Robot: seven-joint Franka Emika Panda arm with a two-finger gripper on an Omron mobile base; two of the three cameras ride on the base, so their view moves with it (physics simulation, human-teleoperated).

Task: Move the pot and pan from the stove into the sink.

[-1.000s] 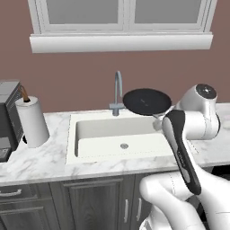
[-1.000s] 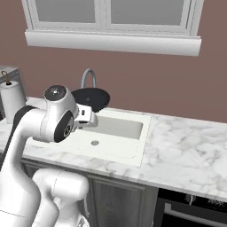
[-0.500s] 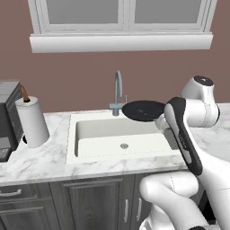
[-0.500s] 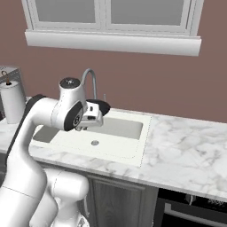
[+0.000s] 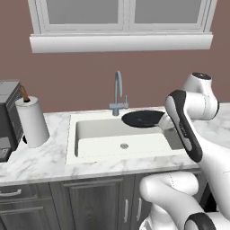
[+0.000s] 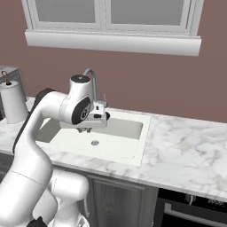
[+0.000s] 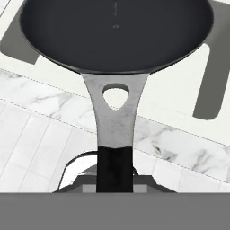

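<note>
The pan (image 5: 143, 119) is black, round and shallow, and it hangs level over the back right part of the sink (image 5: 103, 146). My gripper (image 5: 167, 122) is shut on its handle from the right. In the hand view the pan (image 7: 117, 31) spreads across the top, and its grey handle (image 7: 116, 117) with a hole runs down into my gripper (image 7: 115, 179). White sink (image 7: 188, 81) basin lies under the pan. From the right base view my arm covers most of the pan, with the gripper (image 6: 95, 119) over the sink (image 6: 124, 128). The pot and the stove are out of view.
A grey gooseneck faucet (image 5: 117, 94) stands just behind and left of the pan. A paper towel roll (image 5: 32, 121) and a dark appliance (image 5: 6, 119) sit on the marble counter (image 5: 45, 157) to the left. Marble counter (image 6: 186, 155) stretches right of the sink.
The pan has come down from a higher, tilted hold to a level one just above the sink's back right. The arm has folded lower and the base views have not shifted.
</note>
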